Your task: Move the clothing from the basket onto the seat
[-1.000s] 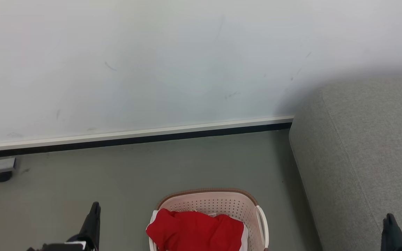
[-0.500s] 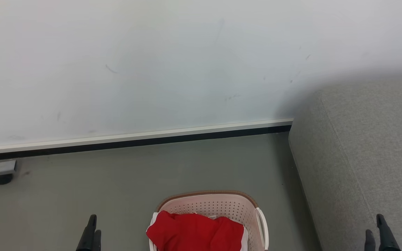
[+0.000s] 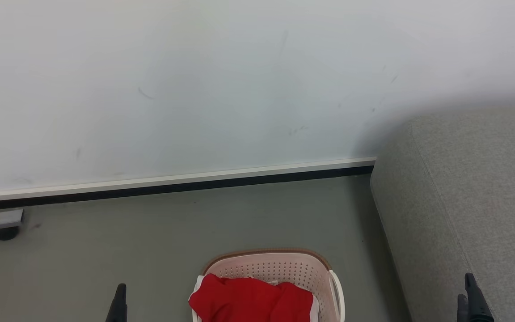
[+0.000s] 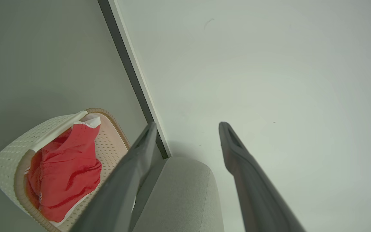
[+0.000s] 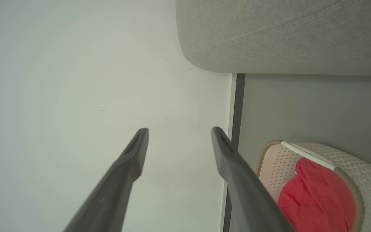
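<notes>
Red clothing [image 3: 251, 299] heaped in the cream basket [image 3: 284, 268] on the floor [image 3: 150, 241].
Grey seat [image 3: 472, 188] stands just beside it; left gripper [image 4: 188, 124] and right gripper [image 5: 179, 129] both spread wide, holding nothing.

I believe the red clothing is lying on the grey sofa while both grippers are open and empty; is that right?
Not quite: the red clothing lies in the basket on the floor beside the grey sofa, as the head view shows. The left gripper and right gripper are indeed open and empty.
</notes>
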`<state>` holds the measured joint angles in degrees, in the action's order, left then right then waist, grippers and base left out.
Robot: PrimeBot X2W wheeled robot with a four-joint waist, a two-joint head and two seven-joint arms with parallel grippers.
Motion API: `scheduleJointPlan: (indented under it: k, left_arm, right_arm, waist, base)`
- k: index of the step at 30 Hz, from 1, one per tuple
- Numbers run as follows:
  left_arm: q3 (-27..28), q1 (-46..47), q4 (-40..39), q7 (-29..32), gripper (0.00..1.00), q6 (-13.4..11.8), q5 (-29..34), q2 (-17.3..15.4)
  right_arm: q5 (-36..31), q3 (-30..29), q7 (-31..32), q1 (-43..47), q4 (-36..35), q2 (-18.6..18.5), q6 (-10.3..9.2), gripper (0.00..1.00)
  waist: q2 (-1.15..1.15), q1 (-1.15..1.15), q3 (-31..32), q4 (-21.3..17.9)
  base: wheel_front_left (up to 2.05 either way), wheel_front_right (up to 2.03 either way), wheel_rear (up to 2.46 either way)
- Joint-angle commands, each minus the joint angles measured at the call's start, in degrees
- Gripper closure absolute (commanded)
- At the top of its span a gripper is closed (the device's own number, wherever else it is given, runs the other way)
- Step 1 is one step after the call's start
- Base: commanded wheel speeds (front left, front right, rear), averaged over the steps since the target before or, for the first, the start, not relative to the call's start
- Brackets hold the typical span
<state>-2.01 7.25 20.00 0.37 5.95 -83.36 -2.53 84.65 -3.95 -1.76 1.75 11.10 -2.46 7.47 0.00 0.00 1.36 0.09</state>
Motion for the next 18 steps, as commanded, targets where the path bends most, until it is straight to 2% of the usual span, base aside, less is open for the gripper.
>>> scheduleJointPlan:
  k: [1,18]
  left_arm:
    - [-0.17,0.04,-1.12,-0.65,0.00,-0.21,1.81,-0.31]
    - [-1.40,-2.52,-5.45,-4.32,0.00,-1.77,19.31,-0.35]
  right_arm:
    - [-1.58,0.79,-0.54,-1.04,-0.42,-0.46,0.01,0.00]
    - [-17.15,4.12,-3.72,-1.79,1.84,-0.40,0.02,0.00]
  waist:
    - [0.00,0.00,0.11,0.09]
    - [0.00,0.00,1.10,0.76]
  base:
    - [0.00,0.00,0.00]
    - [0.00,0.00,0.00]
